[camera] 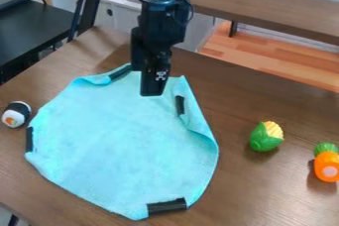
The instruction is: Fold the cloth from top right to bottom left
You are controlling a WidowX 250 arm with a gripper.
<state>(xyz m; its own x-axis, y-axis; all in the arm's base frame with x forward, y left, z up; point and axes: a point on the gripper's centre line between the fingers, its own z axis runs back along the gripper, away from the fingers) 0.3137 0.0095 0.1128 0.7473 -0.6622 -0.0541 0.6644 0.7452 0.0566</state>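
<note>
Camera view, we count:
- one blue cloth (122,143) on the table (255,190), four black strips (167,206) around its edge
- one gripper (152,91) over its top part, apart or together we can't tell
- three toys: corn (265,137), sushi roll (15,114), probably a carrot (325,163)

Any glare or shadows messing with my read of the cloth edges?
Camera view: no strong glare on the cloth, and soft shading marks its raised right edge; small shadows lie by the corn toy and orange toy; the black gripper shows little surface detail and blocks part of the cloth's top edge.
</note>
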